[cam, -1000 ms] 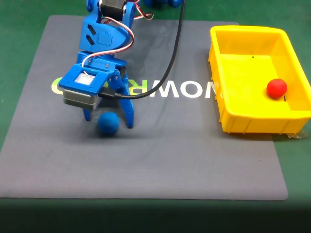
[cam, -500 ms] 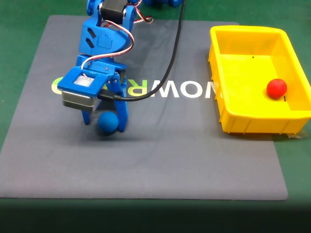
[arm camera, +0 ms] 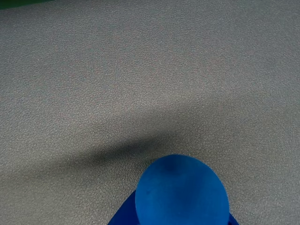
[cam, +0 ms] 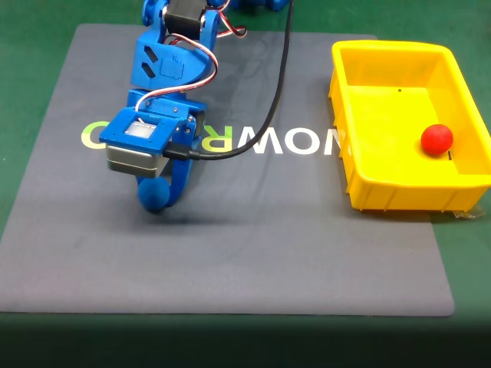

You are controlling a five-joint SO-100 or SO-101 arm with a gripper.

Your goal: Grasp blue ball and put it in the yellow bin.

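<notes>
Blue ball (cam: 153,195) sat clamped in our gripper (cam: 157,196) over the grey mat (cam: 253,253) in the fixed view, well left of the yellow bin (cam: 360,172) holding a red ball (cam: 436,139), and the wrist view showed the ball (arm camera: 182,191) held close, so we reckoned carry and drop remained.

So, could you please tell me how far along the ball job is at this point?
Done: the claw looks shut on the blue ball. In hand: the ball sits low over the grey mat, its shadow visible in the wrist view. Left: carrying it across to the yellow bin, which holds a red ball.
</notes>
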